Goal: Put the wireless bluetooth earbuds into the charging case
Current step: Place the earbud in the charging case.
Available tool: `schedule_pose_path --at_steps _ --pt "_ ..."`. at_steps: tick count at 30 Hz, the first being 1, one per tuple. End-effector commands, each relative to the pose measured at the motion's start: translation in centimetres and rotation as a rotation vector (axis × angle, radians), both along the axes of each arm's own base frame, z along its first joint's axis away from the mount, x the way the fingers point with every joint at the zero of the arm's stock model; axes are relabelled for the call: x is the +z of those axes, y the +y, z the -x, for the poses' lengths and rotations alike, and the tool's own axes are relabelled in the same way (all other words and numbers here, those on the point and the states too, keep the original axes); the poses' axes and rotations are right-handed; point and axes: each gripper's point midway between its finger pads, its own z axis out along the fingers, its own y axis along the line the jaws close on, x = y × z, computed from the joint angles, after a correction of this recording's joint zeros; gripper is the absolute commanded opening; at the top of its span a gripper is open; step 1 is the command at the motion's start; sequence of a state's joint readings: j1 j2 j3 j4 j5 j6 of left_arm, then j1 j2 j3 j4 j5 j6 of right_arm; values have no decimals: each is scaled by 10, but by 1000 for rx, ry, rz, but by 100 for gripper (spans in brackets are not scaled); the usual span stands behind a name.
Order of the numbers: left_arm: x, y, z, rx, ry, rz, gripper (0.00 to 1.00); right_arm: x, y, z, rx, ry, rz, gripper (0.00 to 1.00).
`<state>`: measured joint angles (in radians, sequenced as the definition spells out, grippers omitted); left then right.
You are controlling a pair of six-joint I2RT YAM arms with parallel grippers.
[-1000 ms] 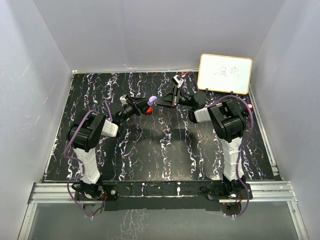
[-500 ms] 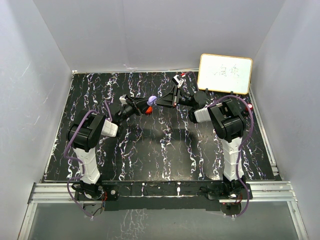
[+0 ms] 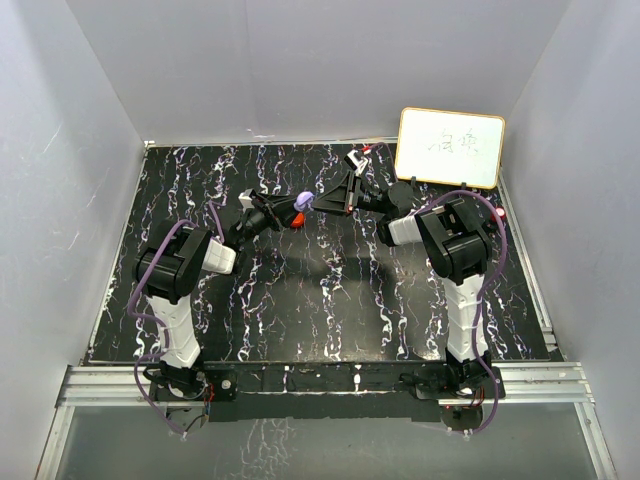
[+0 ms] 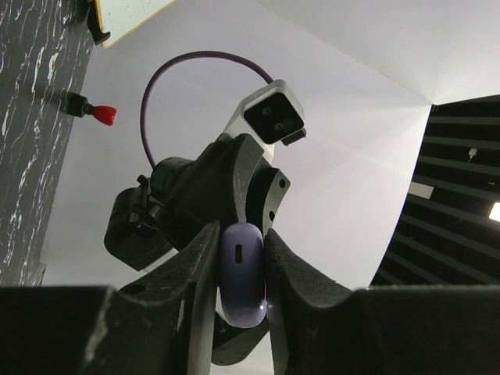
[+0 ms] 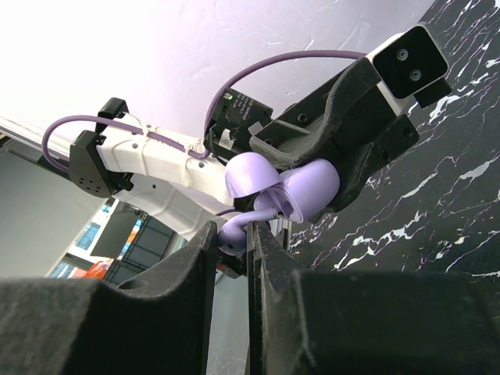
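1. I see the black marbled tabletop point(image 3: 330, 300) lying beneath both raised arms
2. My left gripper point(image 4: 242, 231) is clamped on the open purple charging case point(image 4: 241, 277), held in the air above the tabletop's far middle
3. My right gripper point(image 5: 232, 228), nearly closed, pinches the purple earbud point(image 5: 234, 241) at the case's open mouth

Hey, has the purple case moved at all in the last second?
No. Seen from above, the purple case keeps the same spot, left of the whiteboard.
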<state>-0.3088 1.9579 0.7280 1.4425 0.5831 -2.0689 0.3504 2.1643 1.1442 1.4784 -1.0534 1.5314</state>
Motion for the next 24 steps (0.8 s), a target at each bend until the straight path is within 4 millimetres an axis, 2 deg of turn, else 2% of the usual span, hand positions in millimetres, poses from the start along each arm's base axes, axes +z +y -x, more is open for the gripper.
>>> schedule_pose_path --at_steps 1,24 --pt "97 15 25 -77 -150 300 0 34 -9 18 -11 -335 -121 0" --pt "101 5 32 -104 -158 306 0 32 -8 15 -6 -332 -121 0"
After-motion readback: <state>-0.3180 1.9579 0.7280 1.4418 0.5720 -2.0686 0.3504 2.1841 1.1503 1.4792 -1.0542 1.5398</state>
